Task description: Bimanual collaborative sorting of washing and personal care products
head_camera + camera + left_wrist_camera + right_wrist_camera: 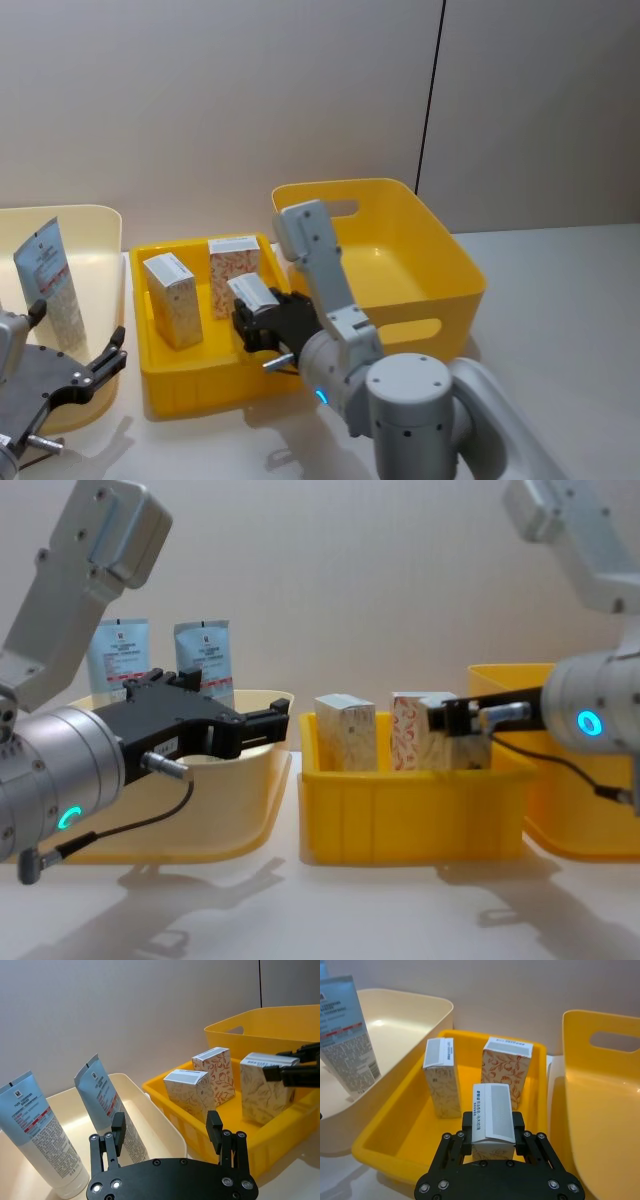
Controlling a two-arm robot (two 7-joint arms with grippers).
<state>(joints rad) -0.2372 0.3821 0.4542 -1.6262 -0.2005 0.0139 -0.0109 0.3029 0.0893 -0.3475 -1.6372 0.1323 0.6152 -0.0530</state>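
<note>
Yellow tray (200, 390): two cartons (441, 1077), third carton (492, 1110) clamped in right gripper (492, 1126). Left of tray: tubes (37, 1130) binned, left gripper (166, 1121) splayed. Likely only partly sorted.

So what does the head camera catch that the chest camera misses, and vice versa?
Head view's extra: the inside of the big yellow bin and its handle slot. Chest view's extra: two tubes in the cream bin, against one from the head. Both: the right gripper shut on a carton inside the small yellow bin, two more cartons beside it, and the open left gripper by the cream bin.
</note>
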